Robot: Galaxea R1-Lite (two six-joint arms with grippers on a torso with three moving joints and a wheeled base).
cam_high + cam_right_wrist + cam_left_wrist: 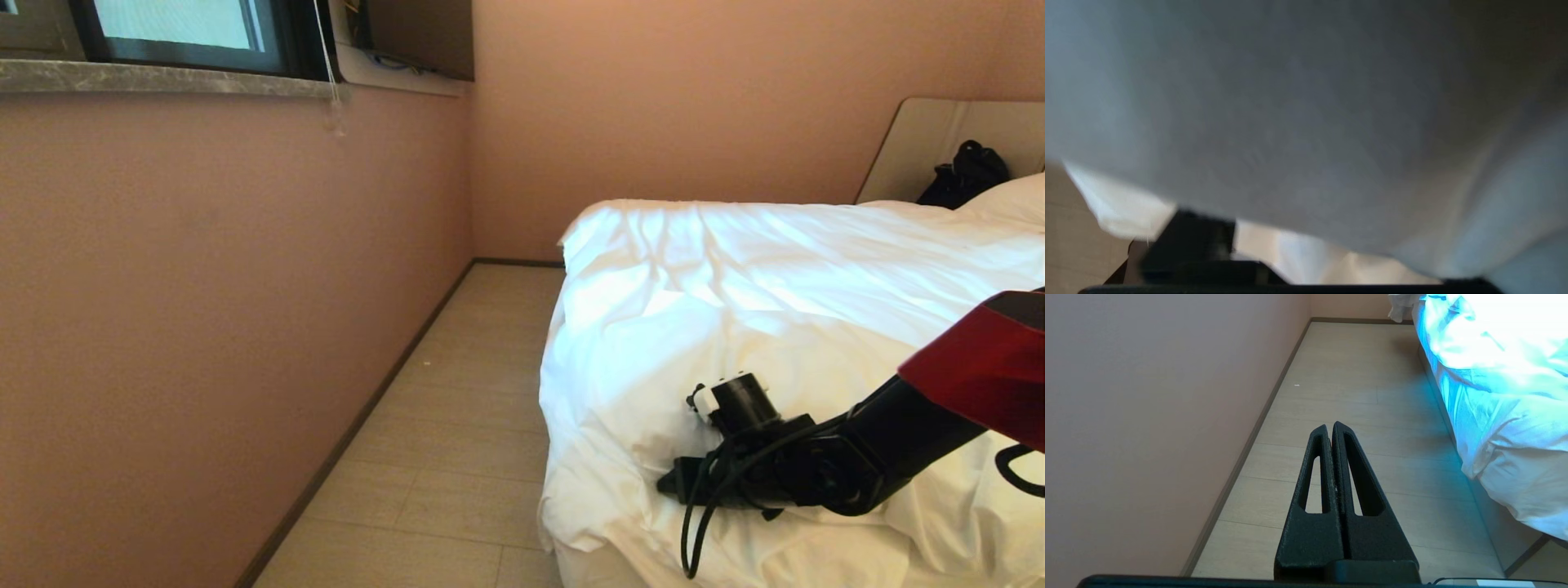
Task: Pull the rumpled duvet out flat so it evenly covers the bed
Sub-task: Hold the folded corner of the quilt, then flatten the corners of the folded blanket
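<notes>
The white duvet [775, 294] lies creased over the bed, whose beige headboard [914, 147] shows at the far right. Its near left corner hangs bunched over the bed's side [1515, 477]. My right gripper [676, 482] lies low on that corner, pointing toward the bed's left edge. In the right wrist view blurred duvet fabric [1306, 122] fills the space over the jaws; one black finger [1188, 241] stands far off to one side, so the jaws are apart. My left gripper [1329, 426] is shut and empty, hanging over the floor beside the bed.
A strip of pale floor [457, 425] runs between the bed and the pink wall [204, 327] on the left. A window [180, 33] sits high in that wall. A white pillow [1012, 200] and a black bag [967, 175] rest by the headboard.
</notes>
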